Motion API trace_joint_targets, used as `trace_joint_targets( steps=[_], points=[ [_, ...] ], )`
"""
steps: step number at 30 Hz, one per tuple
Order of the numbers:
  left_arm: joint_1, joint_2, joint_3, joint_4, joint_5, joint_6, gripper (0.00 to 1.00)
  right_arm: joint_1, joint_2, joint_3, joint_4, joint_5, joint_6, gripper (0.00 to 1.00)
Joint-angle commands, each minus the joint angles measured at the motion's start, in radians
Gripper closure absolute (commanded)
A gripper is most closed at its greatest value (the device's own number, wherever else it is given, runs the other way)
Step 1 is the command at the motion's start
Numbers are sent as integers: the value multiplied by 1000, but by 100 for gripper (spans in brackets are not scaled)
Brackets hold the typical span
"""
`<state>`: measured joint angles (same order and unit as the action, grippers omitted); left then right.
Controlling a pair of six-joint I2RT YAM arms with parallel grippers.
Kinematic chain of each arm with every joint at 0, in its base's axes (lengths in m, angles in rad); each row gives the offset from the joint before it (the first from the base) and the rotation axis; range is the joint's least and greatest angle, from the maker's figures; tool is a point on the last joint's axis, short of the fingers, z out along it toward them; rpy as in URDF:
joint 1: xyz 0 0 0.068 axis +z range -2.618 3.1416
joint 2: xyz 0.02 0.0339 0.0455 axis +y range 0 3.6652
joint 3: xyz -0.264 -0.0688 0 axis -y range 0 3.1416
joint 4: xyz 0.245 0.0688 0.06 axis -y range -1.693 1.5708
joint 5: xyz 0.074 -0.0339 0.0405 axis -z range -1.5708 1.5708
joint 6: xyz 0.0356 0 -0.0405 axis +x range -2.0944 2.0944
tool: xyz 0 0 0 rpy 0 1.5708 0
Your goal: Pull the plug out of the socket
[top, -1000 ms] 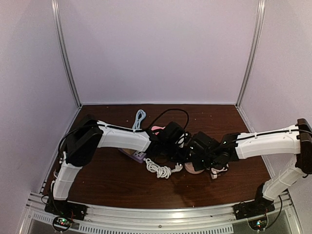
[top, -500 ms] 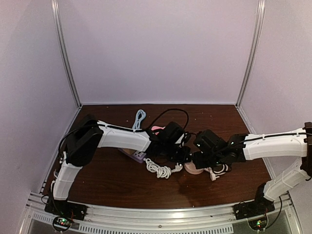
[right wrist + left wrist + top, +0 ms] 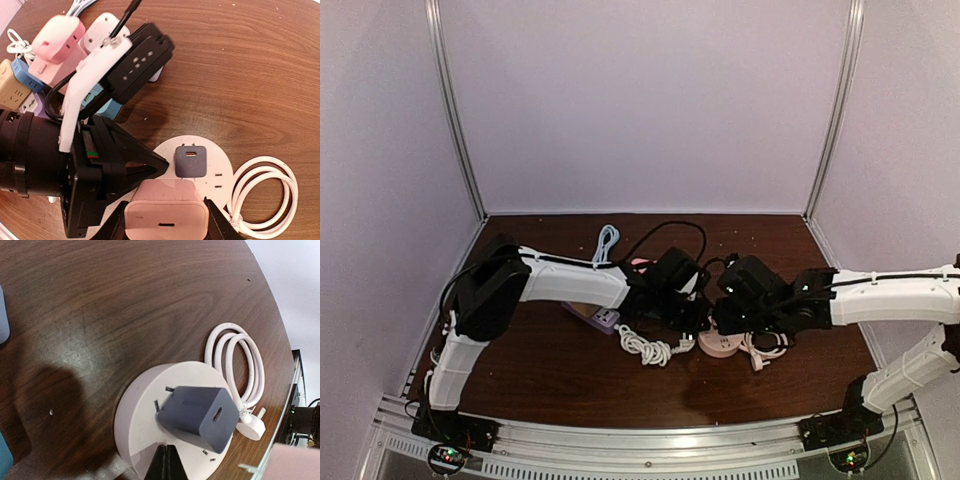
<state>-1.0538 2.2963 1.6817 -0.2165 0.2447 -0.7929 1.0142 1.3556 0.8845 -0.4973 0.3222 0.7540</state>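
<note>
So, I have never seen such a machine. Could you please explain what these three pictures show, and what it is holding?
These are two robot arms, each ending in a two-finger gripper. One picture looks down from above on both; the other two come from cameras on the wrists. On the brown table lies a round socket with a grey plug in it, a coiled white cable beside it, and a heap of other adapters. The left gripper, shut, rests its tips on the socket's edge. The right gripper holds a pink plug.
</note>
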Motion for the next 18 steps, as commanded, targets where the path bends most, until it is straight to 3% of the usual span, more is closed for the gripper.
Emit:
trace_joint_targets(
  steps=[1, 10, 18],
  points=[
    [3, 70, -13, -322, -84, 36, 100, -77, -130, -62, 17, 3, 20, 86],
    [3, 16, 126, -347, -80, 58, 100, -379, -226, -123, 150, -200, -47, 85],
    [4, -76, 129, -354, -111, 81, 100, -596, -106, -80, 276, -351, -100, 84]
  ],
)
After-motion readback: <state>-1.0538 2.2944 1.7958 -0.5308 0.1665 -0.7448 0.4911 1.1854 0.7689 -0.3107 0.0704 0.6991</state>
